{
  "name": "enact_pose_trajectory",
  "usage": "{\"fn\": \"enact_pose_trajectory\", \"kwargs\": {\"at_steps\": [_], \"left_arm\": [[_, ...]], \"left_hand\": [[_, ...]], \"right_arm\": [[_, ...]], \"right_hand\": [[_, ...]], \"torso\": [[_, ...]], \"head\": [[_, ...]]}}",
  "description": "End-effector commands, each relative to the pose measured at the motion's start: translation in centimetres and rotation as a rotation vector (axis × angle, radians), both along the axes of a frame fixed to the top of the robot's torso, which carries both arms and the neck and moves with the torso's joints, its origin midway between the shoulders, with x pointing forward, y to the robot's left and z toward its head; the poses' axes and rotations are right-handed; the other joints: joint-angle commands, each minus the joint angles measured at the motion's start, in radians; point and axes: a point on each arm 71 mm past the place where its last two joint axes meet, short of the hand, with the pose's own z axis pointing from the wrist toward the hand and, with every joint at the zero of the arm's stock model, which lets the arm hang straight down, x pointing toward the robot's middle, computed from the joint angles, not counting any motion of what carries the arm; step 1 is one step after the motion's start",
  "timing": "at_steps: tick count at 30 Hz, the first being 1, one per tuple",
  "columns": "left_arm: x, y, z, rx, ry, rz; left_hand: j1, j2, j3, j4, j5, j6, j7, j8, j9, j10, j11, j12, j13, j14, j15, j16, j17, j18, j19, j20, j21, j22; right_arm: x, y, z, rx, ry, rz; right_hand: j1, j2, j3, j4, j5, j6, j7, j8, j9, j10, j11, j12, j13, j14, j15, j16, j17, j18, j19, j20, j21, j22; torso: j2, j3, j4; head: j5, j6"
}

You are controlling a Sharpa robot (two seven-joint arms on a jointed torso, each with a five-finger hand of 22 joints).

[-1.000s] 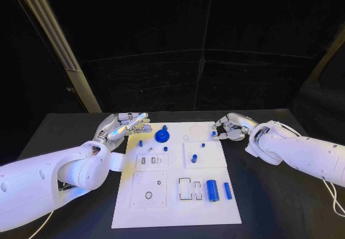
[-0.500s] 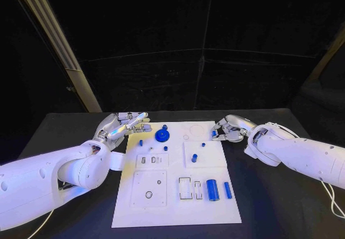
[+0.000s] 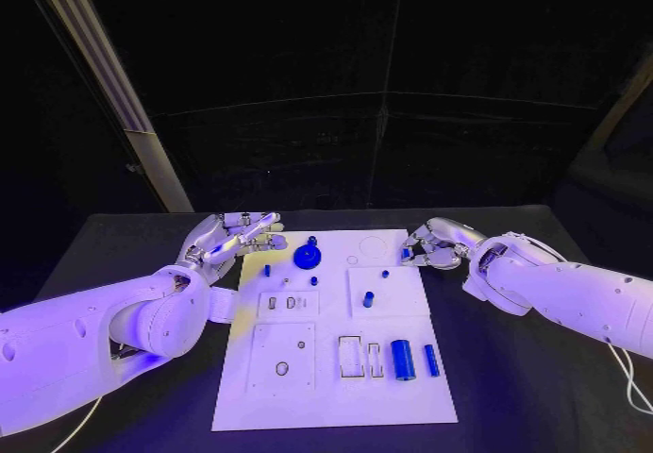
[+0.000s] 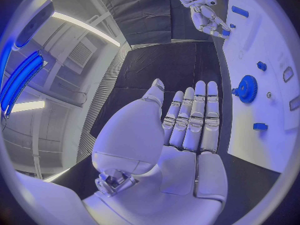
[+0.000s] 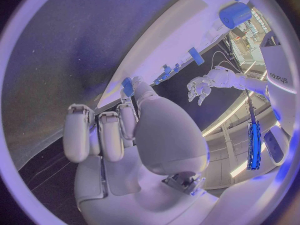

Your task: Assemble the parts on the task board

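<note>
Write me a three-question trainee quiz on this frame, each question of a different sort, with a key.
1. True or false: the left hand holds a blue part.
2. Multiple choice: the blue gear lies on the task board at (A) the far end between the two hands, (B) the near edge, (C) off the board on the black table.
3. Fill in: the right hand pinches a small ____ part at the board's far right corner.

Key: 1 false, its fingers are spread flat and it holds nothing; 2 A; 3 blue.
</note>
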Motion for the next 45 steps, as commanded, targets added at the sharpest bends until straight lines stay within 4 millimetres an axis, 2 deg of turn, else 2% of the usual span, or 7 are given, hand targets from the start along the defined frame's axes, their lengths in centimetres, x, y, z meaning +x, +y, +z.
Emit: {"fn": "enact_pose_trajectory", "kwargs": {"at_steps": [1, 9, 15, 23, 35, 38, 45], "left_arm": [[0.0, -0.1, 0.1, -0.005, -0.005, -0.017], [-0.1, 0.0, 0.1, -0.008, -0.001, -0.024], [-0.3, 0.1, 0.2, -0.012, 0.001, -0.03], [-0.1, 0.3, 0.2, -0.015, 0.004, -0.023], [0.7, 0.8, 0.4, -0.01, -0.009, -0.002], [0.9, 0.9, 0.5, -0.009, -0.012, 0.002], [1.1, 0.8, 0.6, -0.008, -0.017, 0.004]], "left_hand": [[0.011, 0.001, 0.001, -0.006, -0.001, 0.007, 0.0, -0.006, 0.0, 0.006, 0.002, -0.007, 0.0, 0.001, 0.004, -0.005, 0.002, 0.014, 0.0, 0.007, -0.004, -0.002], [0.011, 0.001, 0.001, -0.006, -0.001, 0.007, 0.0, -0.006, 0.0, 0.006, 0.002, -0.007, 0.0, 0.001, 0.004, -0.005, 0.002, 0.014, 0.0, 0.007, -0.004, -0.002], [0.011, 0.001, 0.001, -0.006, -0.001, 0.007, 0.0, -0.006, 0.0, 0.006, 0.002, -0.007, 0.0, 0.001, 0.004, -0.005, 0.002, 0.014, 0.0, 0.007, -0.004, -0.002], [0.01, 0.002, 0.001, -0.006, -0.001, 0.007, 0.0, -0.006, 0.0, 0.006, 0.002, -0.007, 0.0, 0.001, 0.004, -0.005, 0.002, 0.014, 0.0, 0.007, -0.004, -0.002], [0.01, 0.002, 0.001, -0.006, -0.001, 0.007, -0.001, -0.006, 0.0, 0.006, 0.002, -0.007, 0.0, 0.001, 0.004, -0.005, 0.002, 0.014, 0.0, 0.007, -0.004, -0.002], [0.01, 0.002, 0.001, -0.006, -0.001, 0.007, -0.001, -0.006, 0.0, 0.006, 0.002, -0.007, 0.0, 0.001, 0.004, -0.005, 0.002, 0.014, 0.0, 0.007, -0.004, -0.002], [0.011, 0.002, 0.001, -0.007, -0.001, 0.008, -0.001, -0.006, 0.0, 0.007, 0.001, -0.007, 0.0, 0.001, 0.004, -0.006, 0.002, 0.014, 0.0, 0.007, -0.004, -0.003]], "right_arm": [[-0.1, 0.2, 0.6, 0.01, -0.07, -0.008], [-1.2, 0.7, 1.6, 0.035, -0.118, -0.025], [-2.3, 3.2, 3.2, 0.033, -0.147, 0.01], [-3.2, 8.7, 3.9, 0.031, -0.135, 0.076], [-3.7, 17.4, 2.6, -0.051, 0.003, 0.189], [-3.9, 18.7, 2.1, -0.067, 0.016, 0.203], [-4.4, 20.7, 1.1, -0.102, 0.018, 0.229]], "right_hand": [[0.021, 0.037, 0.027, -0.013, -0.017, 0.024, -0.012, 0.013, 0.007, 0.015, -0.028, 0.004, -0.001, 0.079, -0.01, 0.008, 0.134, -0.015, 0.004, -0.011, 0.008, 0.006], [0.017, 0.043, 0.052, -0.025, -0.022, 0.033, -0.015, 0.014, 0.008, 0.015, -0.032, 0.0, -0.004, 0.08, -0.014, 0.011, 0.143, -0.016, 0.007, -0.017, 0.01, 0.011], [-0.013, 0.04, 0.061, -0.017, -0.028, 0.033, -0.015, 0.009, 0.006, 0.017, -0.031, -0.002, -0.005, 0.081, -0.013, 0.011, 0.144, -0.016, 0.007, -0.017, 0.01, 0.011], [-0.023, 0.037, 0.064, -0.015, -0.031, 0.035, -0.016, 0.008, 0.006, 0.017, -0.032, -0.004, -0.005, 0.08, -0.014, 0.009, 0.141, -0.016, 0.006, -0.018, 0.01, 0.01], [-0.037, 0.032, 0.074, -0.015, -0.024, 0.035, -0.016, 0.004, 0.005, -0.01, -0.033, -0.057, -0.047, 0.076, -0.015, 0.001, 0.123, -0.01, -0.01, -0.019, -0.003, -0.021], [-0.04, 0.032, 0.076, -0.015, -0.023, 0.035, -0.016, 0.004, 0.005, -0.012, -0.032, -0.062, -0.051, 0.075, -0.015, -0.001, 0.121, -0.009, -0.012, -0.019, -0.005, -0.025], [-0.043, 0.03, 0.079, -0.015, -0.023, 0.036, -0.016, 0.003, 0.005, -0.014, -0.032, -0.066, -0.054, 0.075, -0.015, -0.002, 0.119, -0.008, -0.014, -0.019, -0.007, -0.029]], "torso": [[0.0, 0.0006, 0.0008], [-0.003, -0.0029, 0.0016], [-0.008, -0.0075, -0.0005], [-0.02, -0.0144, 0.0048], [-0.033, -0.0215, 0.013], [-0.032, -0.0192, 0.0103], [-0.032, -0.0192, 0.0108]], "head": [[-0.001, -0.002], [0.003, -0.003], [0.009, -0.003], [0.019, -0.011], [0.055, -0.042], [0.065, -0.045], [0.074, -0.053]]}}
